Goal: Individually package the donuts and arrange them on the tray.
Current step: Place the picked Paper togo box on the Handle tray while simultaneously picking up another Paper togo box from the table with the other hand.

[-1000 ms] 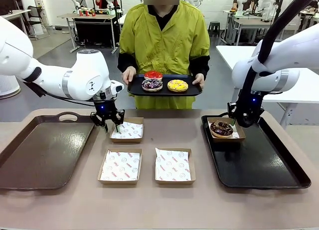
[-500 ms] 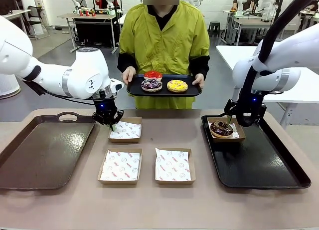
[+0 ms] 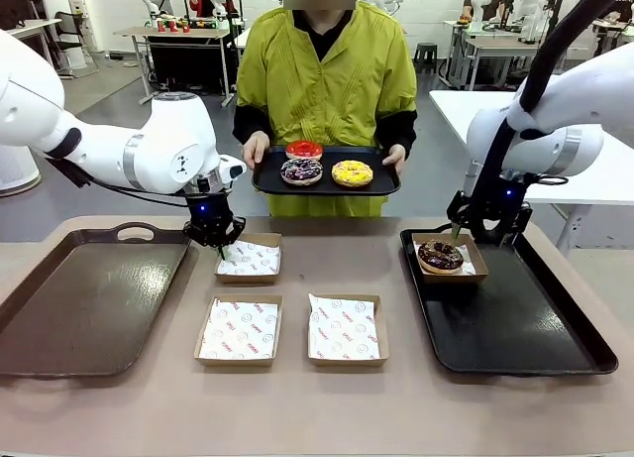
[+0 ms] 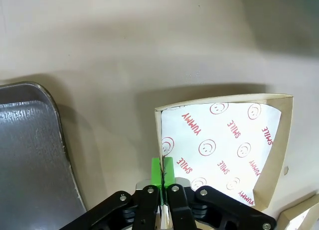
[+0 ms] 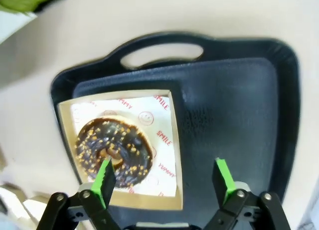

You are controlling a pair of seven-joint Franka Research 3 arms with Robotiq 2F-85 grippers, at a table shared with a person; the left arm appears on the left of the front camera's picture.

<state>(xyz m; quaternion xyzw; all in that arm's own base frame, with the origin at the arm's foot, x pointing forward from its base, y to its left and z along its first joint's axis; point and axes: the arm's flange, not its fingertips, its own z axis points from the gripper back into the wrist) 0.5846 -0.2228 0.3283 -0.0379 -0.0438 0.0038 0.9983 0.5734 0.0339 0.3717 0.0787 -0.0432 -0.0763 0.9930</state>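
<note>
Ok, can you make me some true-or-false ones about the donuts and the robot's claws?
1. The person's tray holds three donuts. True: a red donut, a purple donut and a yellow donut.
2. The chocolate donut sits on the left tray. False: it is in a box on the right tray.
3. The left gripper is pinched shut on a paper box. True: it grips the box's wall.
4. The right gripper is squeezing the chocolate donut. False: it is open, above the donut, holding nothing.
5. The two front boxes have only paper inside. True.
</note>
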